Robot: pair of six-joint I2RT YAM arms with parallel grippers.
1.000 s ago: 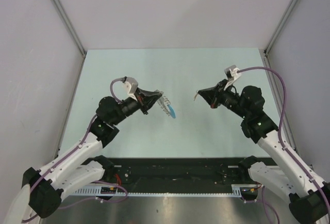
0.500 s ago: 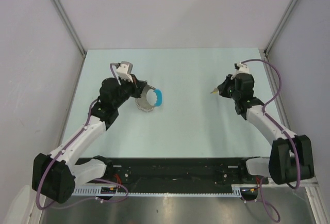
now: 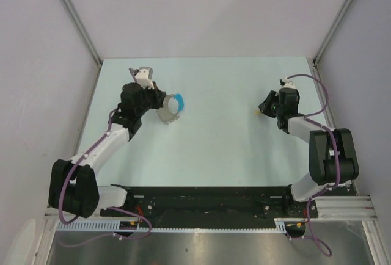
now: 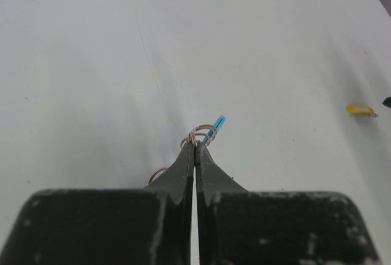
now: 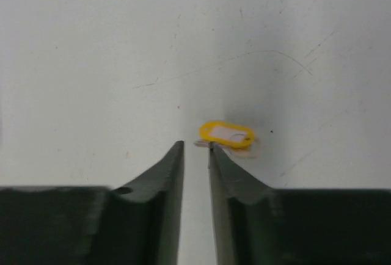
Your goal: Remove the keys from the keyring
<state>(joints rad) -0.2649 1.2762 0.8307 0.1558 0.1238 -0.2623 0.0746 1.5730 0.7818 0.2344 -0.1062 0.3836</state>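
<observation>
My left gripper is shut on the keyring, a thin silvery loop pinched at the fingertips. The keys hang from it as a grey bunch, with the blue piece sticking out to the right; the blue piece also shows past the tips in the left wrist view. My right gripper is slightly open, low over the table at the right. A yellow key tag is just being let go above the table at its right fingertip; a thin metal bit on the tag touches that tip.
The yellow tag also shows far right in the left wrist view and by the right gripper in the top view. Grey walls stand at the table's back and sides. The arms' black base rail runs along the near edge.
The left arm swung back and left, carrying the ring and keys. The right arm moved right and down to the table; the yellow tag still at its tips is just being let go.
</observation>
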